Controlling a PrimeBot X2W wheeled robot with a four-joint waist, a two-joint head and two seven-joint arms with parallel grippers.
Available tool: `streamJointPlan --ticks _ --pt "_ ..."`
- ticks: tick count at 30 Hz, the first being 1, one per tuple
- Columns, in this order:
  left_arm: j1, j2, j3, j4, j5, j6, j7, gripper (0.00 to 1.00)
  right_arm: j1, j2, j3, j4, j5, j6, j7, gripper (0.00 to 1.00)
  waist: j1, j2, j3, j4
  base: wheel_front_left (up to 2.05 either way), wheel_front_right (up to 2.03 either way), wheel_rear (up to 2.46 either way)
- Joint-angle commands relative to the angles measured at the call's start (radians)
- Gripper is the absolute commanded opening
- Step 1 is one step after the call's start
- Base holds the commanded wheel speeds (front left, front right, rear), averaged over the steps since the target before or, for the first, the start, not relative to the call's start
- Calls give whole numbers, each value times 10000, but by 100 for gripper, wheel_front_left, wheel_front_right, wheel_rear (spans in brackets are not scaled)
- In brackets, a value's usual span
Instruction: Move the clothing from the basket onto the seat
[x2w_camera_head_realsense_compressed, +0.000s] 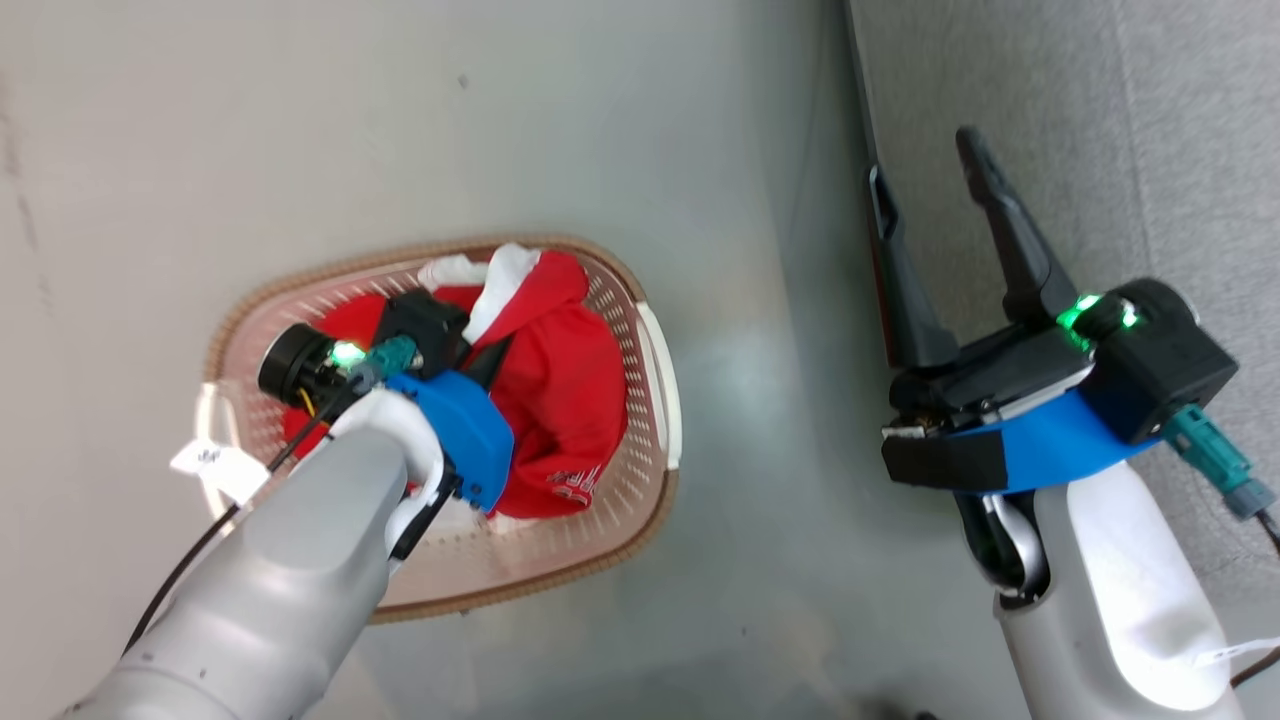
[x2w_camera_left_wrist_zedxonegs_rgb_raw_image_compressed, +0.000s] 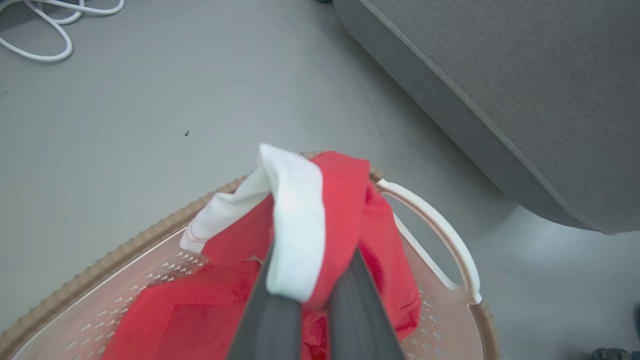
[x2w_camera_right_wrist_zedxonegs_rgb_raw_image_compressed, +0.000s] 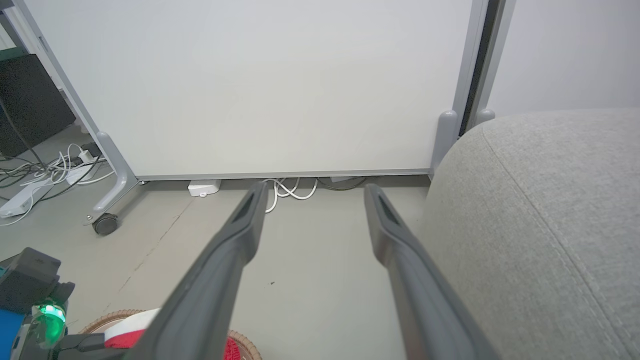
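The cream basket with a brown rim stands on the floor, left of centre in the head view. Red clothing with white trim lies bunched inside it. My left gripper reaches down into the basket. In the left wrist view, my left gripper is shut on a raised red-and-white fold of the clothing above the basket. My right gripper hangs open and empty beside the grey seat. The right wrist view has the open right gripper left of the seat.
Grey floor separates the basket from the seat. A white partition panel on a wheeled foot stands ahead of the right gripper, with cables and a power strip at its base. White cable loops on the floor beyond the basket.
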Motion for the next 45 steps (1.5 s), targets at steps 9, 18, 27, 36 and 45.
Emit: streamJointPlan --ticks 9,18,27,36,45 --pt "1499 142 1619 -942 1010 -11 -50 0 732 -29 90 429 42 19 -41 100 1 0 -2137 401 0 0 0" --pt "2633 100 3274 -1912 1595 -10 -50 0 1453 -27 84 768 -43 20 -42 100 1 0 -3652 580 0 0 0" --pt "3182 177 4090 -2836 2066 -10 -51 0 2065 -27 58 973 49 19 -42 100 1 0 -4838 730 0 0 0" --pt "2881 265 4148 -3862 2128 -11 -51 0 2658 -27 76 1112 220 19 -42 100 1 0 -5803 864 0 0 0" --pt "2438 423 3506 -4492 1693 -10 -51 0 3220 -27 -35 1141 312 19 -41 100 1 0 -6439 1016 0 0 0"
